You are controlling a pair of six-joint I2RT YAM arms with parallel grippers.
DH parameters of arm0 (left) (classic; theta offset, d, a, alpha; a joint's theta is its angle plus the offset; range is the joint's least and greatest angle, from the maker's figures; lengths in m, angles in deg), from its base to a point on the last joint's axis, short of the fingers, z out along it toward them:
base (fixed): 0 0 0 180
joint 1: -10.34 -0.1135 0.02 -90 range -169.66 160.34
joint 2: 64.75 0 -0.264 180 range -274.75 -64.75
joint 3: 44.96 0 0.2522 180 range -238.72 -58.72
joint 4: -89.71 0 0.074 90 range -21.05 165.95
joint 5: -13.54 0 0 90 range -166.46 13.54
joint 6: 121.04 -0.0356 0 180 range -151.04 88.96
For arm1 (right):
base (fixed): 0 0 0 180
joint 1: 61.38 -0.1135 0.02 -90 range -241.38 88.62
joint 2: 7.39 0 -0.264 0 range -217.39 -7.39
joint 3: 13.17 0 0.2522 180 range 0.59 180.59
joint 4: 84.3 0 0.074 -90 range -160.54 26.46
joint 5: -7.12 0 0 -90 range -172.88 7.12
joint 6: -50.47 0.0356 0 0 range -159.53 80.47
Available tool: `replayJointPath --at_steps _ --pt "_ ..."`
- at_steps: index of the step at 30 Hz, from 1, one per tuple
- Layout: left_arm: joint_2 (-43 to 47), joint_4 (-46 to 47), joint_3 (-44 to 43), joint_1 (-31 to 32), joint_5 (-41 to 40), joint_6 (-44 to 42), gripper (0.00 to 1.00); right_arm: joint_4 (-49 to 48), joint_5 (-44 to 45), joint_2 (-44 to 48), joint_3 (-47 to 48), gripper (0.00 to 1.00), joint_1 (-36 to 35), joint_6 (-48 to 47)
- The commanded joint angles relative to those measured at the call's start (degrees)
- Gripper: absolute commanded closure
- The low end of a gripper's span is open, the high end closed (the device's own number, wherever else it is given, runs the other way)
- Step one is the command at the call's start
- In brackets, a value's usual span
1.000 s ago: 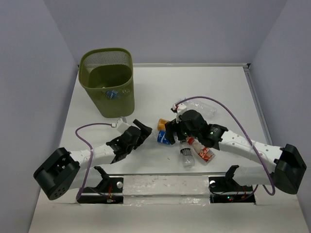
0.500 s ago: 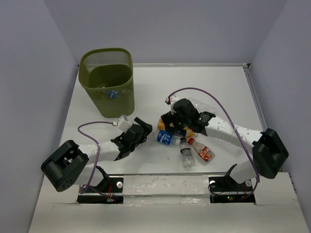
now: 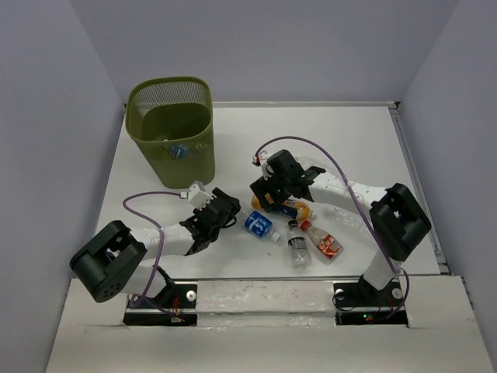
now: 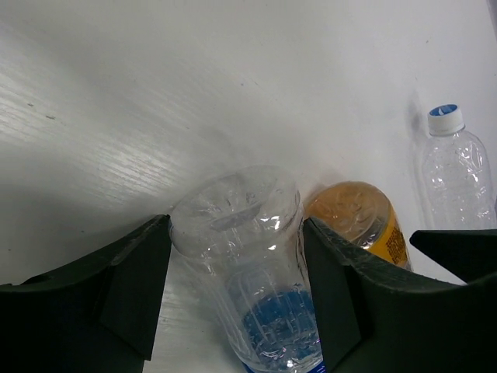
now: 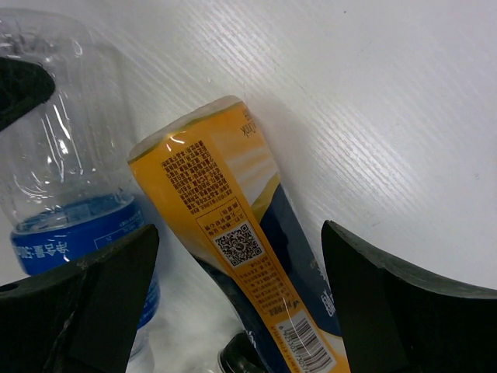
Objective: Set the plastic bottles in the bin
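Observation:
My left gripper (image 3: 230, 213) lies low on the table, shut on a clear bottle with a blue label (image 3: 260, 225). In the left wrist view its dark fingers (image 4: 136, 284) press both sides of that bottle (image 4: 248, 249). My right gripper (image 3: 270, 192) is open and straddles an orange bottle (image 3: 293, 207). In the right wrist view the orange bottle (image 5: 225, 233) lies between the wide-apart fingers (image 5: 380, 299), with gaps on both sides. The olive-green bin (image 3: 172, 128) stands at the far left and holds a bottle with a blue label.
A clear bottle (image 3: 297, 249) and a red-labelled bottle (image 3: 326, 244) lie near the front, right of the held one. Another clear bottle with a blue cap (image 4: 458, 179) lies behind the right arm. A raised edge (image 3: 411, 171) runs along the table's right side.
The left gripper has closed on the blue-labelled bottle. The right arm has swung back and left until it straddles the orange bottle.

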Motion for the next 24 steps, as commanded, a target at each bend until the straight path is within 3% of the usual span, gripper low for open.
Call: replayJointPath --at_steps 1,9,14,18,19,24 --pt "3.07 -1.77 1.78 0.25 -6.18 -3.68 0.44 1.06 -2.73 -1.51 2.91 0.1 -0.32 -2.8" --pt "10.36 -2.65 1.26 0.17 -8.99 -7.02 0.5 1.5 -2.2 -5.9 5.45 0.14 0.21 -6.75" --pt "19.58 -5.46 -0.32 -0.01 -12.15 -11.24 0.57 1.24 -2.03 -8.89 7.21 0.24 0.21 -8.86" --pt "26.7 -7.65 -1.73 -0.19 -13.48 -14.58 0.64 -0.34 -1.24 -9.16 7.74 0.4 0.74 -9.31" --pt "28.98 -8.27 -1.99 -0.27 -13.48 -15.37 0.65 -0.87 -1.15 -8.81 7.65 0.48 0.74 -9.31" --pt "34.0 -13.8 -3.75 -0.27 -14.18 -17.83 0.68 -5.35 1.22 -4.34 6.25 0.51 0.74 -9.22"
